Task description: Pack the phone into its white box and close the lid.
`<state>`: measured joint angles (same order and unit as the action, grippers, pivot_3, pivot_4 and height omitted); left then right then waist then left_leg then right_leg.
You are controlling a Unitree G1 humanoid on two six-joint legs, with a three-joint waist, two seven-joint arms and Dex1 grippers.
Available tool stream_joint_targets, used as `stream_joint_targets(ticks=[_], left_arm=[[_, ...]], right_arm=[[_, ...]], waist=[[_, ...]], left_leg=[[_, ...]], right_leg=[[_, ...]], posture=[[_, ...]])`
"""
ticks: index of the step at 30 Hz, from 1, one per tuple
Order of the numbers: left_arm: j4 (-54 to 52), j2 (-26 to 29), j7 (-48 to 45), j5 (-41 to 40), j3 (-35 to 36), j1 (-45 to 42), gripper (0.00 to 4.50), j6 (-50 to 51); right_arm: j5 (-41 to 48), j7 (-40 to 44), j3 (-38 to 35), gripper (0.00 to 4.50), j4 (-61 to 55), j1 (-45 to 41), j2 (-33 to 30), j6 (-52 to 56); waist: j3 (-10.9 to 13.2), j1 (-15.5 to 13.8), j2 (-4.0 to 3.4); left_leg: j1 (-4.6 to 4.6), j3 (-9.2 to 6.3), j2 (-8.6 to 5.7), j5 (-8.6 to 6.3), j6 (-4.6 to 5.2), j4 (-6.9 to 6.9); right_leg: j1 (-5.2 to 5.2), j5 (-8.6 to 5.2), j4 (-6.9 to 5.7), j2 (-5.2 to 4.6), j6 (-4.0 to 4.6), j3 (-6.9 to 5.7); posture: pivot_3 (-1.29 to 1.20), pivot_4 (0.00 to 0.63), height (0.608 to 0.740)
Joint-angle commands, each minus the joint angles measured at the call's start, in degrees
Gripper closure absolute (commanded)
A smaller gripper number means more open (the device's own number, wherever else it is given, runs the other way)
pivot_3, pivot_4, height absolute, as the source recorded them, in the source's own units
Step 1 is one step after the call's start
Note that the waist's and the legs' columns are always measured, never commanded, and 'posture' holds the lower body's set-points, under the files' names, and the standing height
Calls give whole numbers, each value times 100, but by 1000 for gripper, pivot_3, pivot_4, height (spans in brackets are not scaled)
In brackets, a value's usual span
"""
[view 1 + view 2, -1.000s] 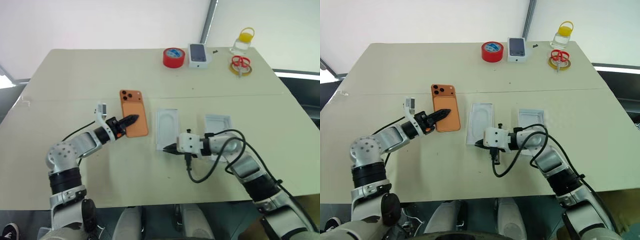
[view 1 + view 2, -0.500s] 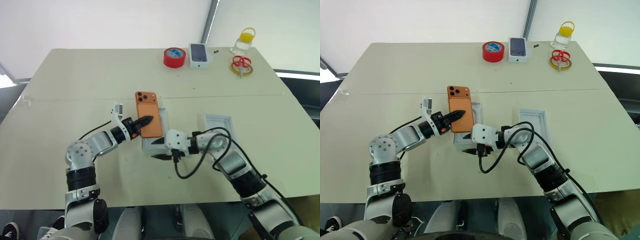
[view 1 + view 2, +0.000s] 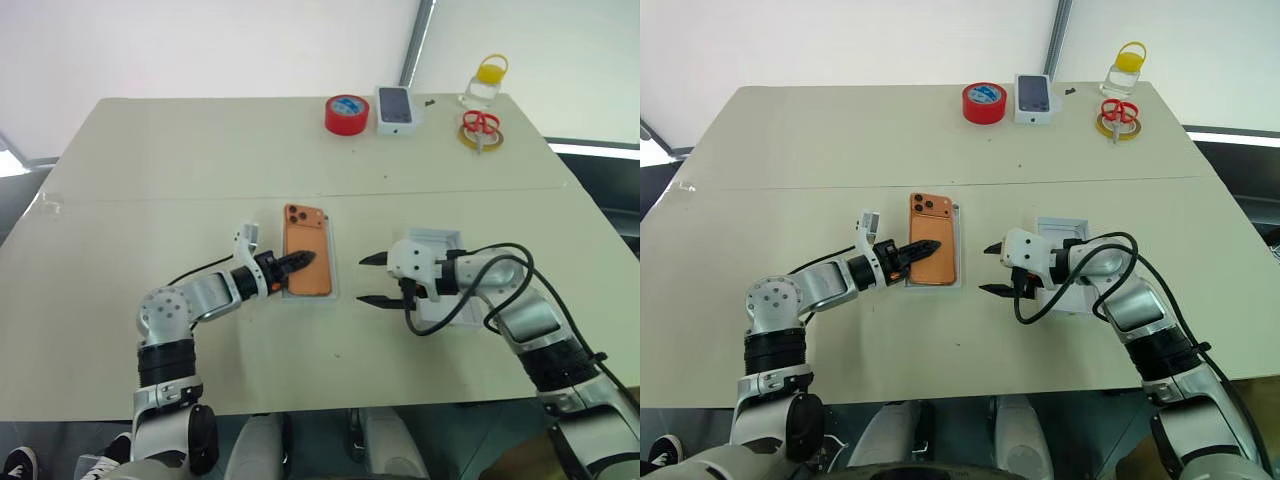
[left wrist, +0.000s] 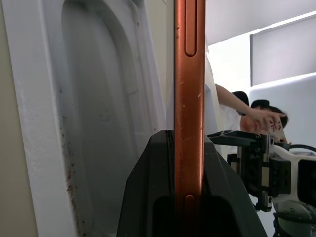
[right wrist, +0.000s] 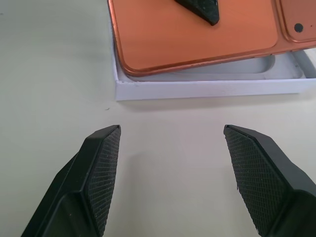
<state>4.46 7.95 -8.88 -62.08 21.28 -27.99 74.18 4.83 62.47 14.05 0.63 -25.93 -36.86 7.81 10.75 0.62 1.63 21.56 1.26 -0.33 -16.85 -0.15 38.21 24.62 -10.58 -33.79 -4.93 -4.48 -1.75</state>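
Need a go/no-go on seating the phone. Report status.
Left gripper shut on phone, held above white box. Right gripper open, empty, beside box. Lid behind right gripper. Nothing blocking.

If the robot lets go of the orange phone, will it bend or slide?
The phone probably stays stiff: its thin edge looks straight in the left end effector. Its smooth back may slip. It sits tilted over the white box, so it would likely drop in.

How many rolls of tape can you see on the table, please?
2: a red roll of tape at the far edge beside the small white phone box, and a yellow roll near the far right corner, under the red-handled scissors.
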Motion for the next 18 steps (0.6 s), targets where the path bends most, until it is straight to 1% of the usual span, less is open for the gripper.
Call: stream_joint_targets(ticks=[1, 2, 4, 5, 7, 10, 14, 16, 18], left_arm=[[-7, 61, -51, -218, 65, -220, 4500, 133], [10, 80, -59, -191, 55, -239, 4500, 155], [129, 58, 1, -236, 129, -313, 3505, 237], [184, 46, 54, -264, 175, -355, 3190, 295], [252, 7, 210, -278, 245, -449, 2239, 373], [279, -39, 471, -339, 313, -644, 688, 545], [377, 82, 881, -164, 282, -908, 688, 909], [296, 170, 898, -102, 182, -946, 688, 1068], [245, 189, 979, -98, 232, -977, 688, 1198]], right_arm=[[-15, -78, -25, 1036, -18, -141, 121, -162], [-37, -95, -16, 1036, 3, -151, 138, -183], [-52, -102, -16, 996, 41, -170, 167, -242], [-53, -103, -19, 996, 69, -186, 178, -258], [-62, -118, -20, 996, 135, -216, 195, -284], [-95, -143, -2, 996, 203, -235, 225, -324], [-112, -191, 22, 996, 224, -266, 319, -329], [-134, -209, 32, 996, 259, -289, 353, -343], [-152, -213, 33, 996, 287, -311, 376, -374]], waist=[[0, -2, 0], [0, -3, 0], [0, -11, 0], [0, -16, 0], [0, -14, 1], [0, -16, 2], [0, 1, 2], [0, 4, 2], [0, 4, 2]], left_leg=[[0, 0, -1, 0, 0, 0], [0, 0, -2, 0, 0, 1], [0, 0, -2, 0, 0, 1], [1, 0, -4, 0, 0, 2], [1, 0, -5, 0, 0, 2], [-1, -2, -6, 1, 0, 3], [-3, -2, -5, 1, -1, 2], [-3, -2, -5, 1, -1, 2], [-5, -1, -5, 1, -1, 1]], right_leg=[[0, 1, 0, -1, -1, 0], [-1, 1, 0, -1, -2, 0], [-1, 2, 0, -2, -3, 1], [-1, 2, 0, -4, -4, 0], [-2, 2, 1, -5, -4, 1], [-5, 4, 1, -6, -5, 1], [-5, 5, 0, -5, -8, 1], [-5, 5, -1, -4, -9, 0], [-5, 5, -3, -4, -9, 1]], posture=[[0, 150, 739], [0, 150, 739], [0, 150, 739], [0, 150, 739], [0, 150, 739], [0, 150, 739], [0, 150, 739], [0, 150, 739], [0, 150, 739]])
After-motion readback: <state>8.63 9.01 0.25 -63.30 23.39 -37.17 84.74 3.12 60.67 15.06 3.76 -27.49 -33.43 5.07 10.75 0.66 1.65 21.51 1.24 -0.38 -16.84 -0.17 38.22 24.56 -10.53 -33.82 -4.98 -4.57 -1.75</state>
